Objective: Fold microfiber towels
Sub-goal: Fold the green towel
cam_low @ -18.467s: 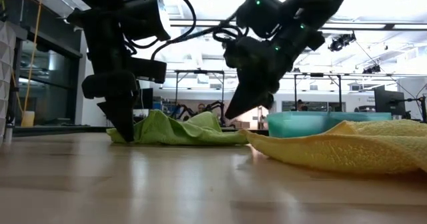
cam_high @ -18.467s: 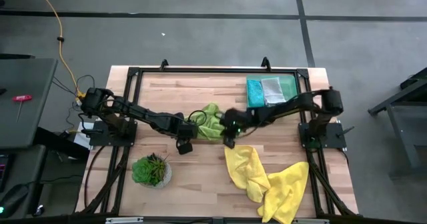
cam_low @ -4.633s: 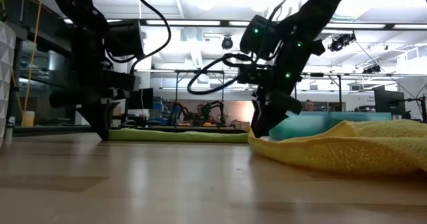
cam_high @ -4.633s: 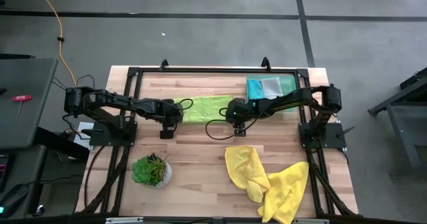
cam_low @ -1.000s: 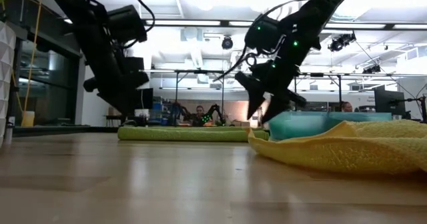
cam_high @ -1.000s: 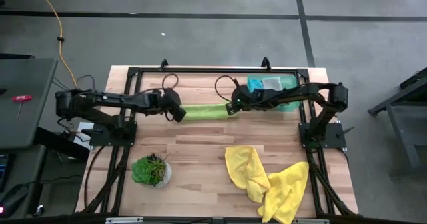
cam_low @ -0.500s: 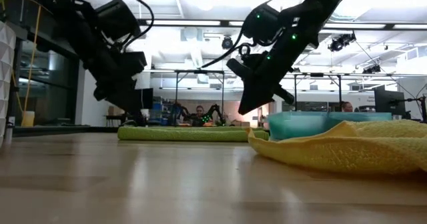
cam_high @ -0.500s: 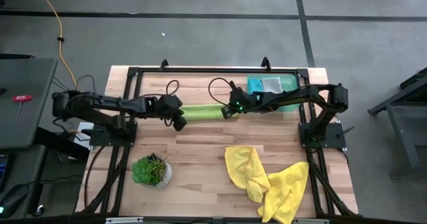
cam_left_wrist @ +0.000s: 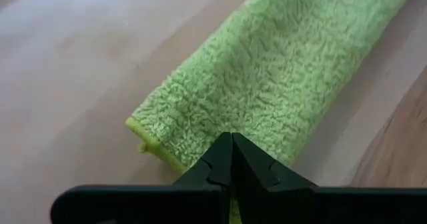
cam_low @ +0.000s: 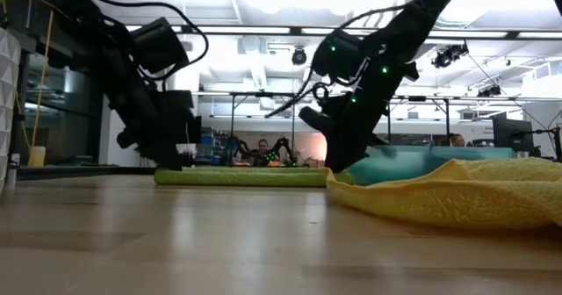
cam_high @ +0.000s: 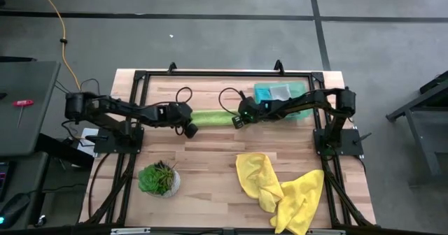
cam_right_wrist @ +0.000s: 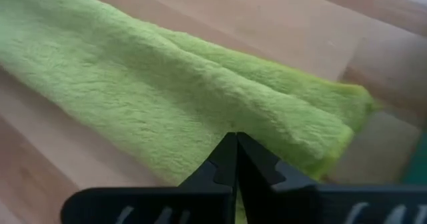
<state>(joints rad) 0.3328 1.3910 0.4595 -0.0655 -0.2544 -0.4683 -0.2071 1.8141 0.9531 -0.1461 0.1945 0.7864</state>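
Toward 12 o'clock on the worktop [cam_high: 210,172], the lime green towel [cam_high: 212,117] lies as a narrow folded strip, with the left gripper [cam_high: 190,130] at its 9 o'clock end and the right gripper [cam_high: 236,122] at its 3 o'clock end. A second ago both sets of jaws stood spread above the strip's ends; now they have come down and are pressed together, each pinching the towel's near edge. The strip itself has not shifted.

Only the wrist views show the grip: the left wrist view has dark fingers [cam_left_wrist: 220,167] meeting on the green pile by a corner, the right wrist view has fingers [cam_right_wrist: 227,164] closed on a layered edge. From above, the yellow towels [cam_high: 280,186] lie crumpled at 5 o'clock, a potted plant [cam_high: 159,178] at 7 o'clock, and a tray [cam_high: 302,95] with folded cloths at 1 o'clock. At worktop height, a person shows far behind the strip
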